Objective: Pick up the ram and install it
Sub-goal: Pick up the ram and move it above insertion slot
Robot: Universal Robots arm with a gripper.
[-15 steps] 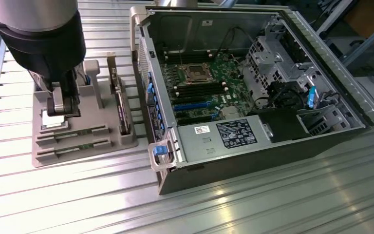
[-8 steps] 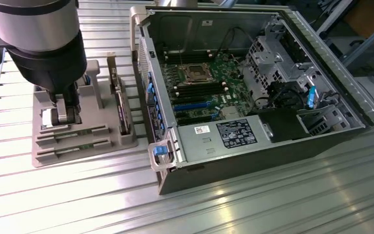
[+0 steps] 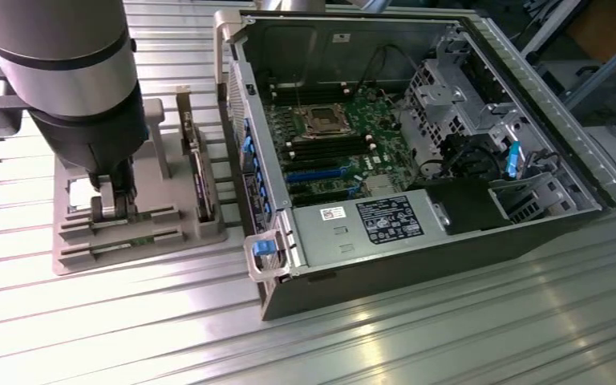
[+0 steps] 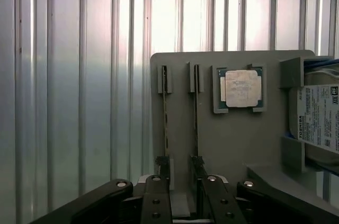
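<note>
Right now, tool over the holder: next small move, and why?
Probably a slight sideways nudge to centre the tool on the ram farther from the CPU. The tool is open, and that stick, edge-up in the grey holder, sits close to one finger rather than mid-gap; the second stick lies outside the gap. Closing now might grip unevenly.

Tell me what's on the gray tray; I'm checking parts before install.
Two ram sticks on edge in slots, a CPU beside them, and a hard drive at the edge of the tray. The gripper covers the sticks' near ends.
</note>
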